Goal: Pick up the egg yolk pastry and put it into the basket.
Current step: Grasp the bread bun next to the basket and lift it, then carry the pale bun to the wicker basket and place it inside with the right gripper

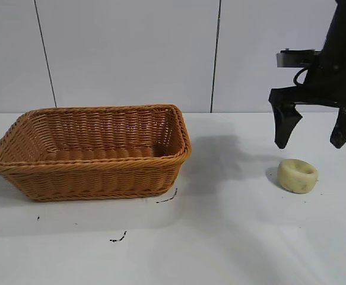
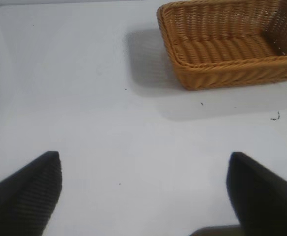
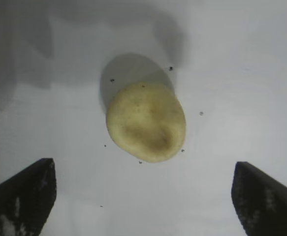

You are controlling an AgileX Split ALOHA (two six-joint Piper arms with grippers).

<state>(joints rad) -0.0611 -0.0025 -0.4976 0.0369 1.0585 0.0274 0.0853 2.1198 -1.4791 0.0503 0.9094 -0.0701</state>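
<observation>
- Your right gripper [image 1: 314,142] hangs above the egg yolk pastry [image 1: 298,176], fingers spread wide, touching nothing
- The pastry rests on the white table [image 1: 232,237] near its right edge, well apart from the basket [image 1: 89,151] at the left
- Your left gripper [image 2: 143,189] hovers over bare table, fingers apart

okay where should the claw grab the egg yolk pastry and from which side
Grip the egg yolk pastry across its curved side wall, coming straight down from above: it lies flat on the table, sunken face up. The open right claw hovers above it.
</observation>
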